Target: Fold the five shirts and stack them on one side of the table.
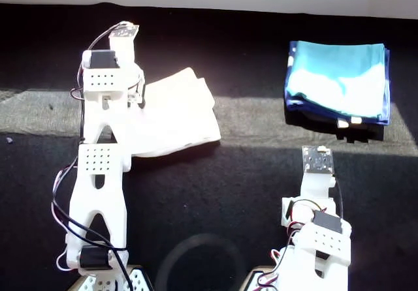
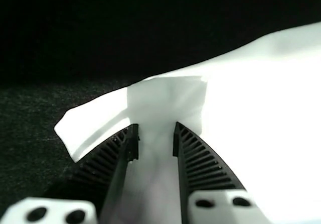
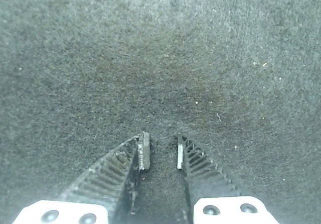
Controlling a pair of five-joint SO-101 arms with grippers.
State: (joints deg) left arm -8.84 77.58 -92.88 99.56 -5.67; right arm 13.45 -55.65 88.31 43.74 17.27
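White shirt point(image 1: 176, 111), part folded at the left of the worktop point(image 1: 228, 193), lies loose under my parted left claw point(image 2: 154, 133), my right claw point(image 3: 160, 151) hangs barely ajar and empty, so I judge the fold needs finishing before carrying it to the blue-topped stack point(image 1: 337, 82) opposite.

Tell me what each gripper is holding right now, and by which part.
The left gripper holds nothing, its parted fingers over the white shirt near one corner. The right gripper holds nothing and sits over the dark table.
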